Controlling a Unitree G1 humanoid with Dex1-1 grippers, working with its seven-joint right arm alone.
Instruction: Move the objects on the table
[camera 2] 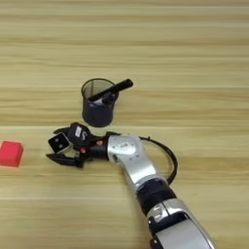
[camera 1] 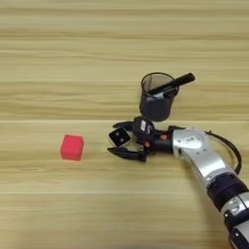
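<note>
Wooden table [camera 1: 97, 48], light planks with horizontal grain bands, fills both views; none of its edges or corners show, so places are given by the frame. No brand, label or readable writing anywhere; a small pale patch on the gripper body is too blurred to read.

Left: red cube [camera 1: 72, 147] sits alone, left of centre and slightly below mid-height in the left eye view, hard against the left border in the right eye view. Bare wood on all its sides; well apart from the gripper.

Centre: white cube [camera 1: 119, 137], dark face with pale dots showing, tilted, sits between the two black fingers [camera 1: 127, 153] of the right gripper [camera 1: 116, 138]. Jaws spread, one finger above the cube, one below. Whether the pads touch the cube or it is off the wood cannot be told.

Just behind and right of the gripper: black mesh pen cup [camera 1: 156, 97], upright, a black marker [camera 1: 172, 83] leaning out over its right rim. Cup stands near the gripper body, not touching it as far as can be seen.

Right: silver forearm [camera 1: 202, 155] enters from the lower right corner, black cable [camera 1: 231, 146] looping beside it.

Open room: upper quarter and upper left of the table, and the lower left.
</note>
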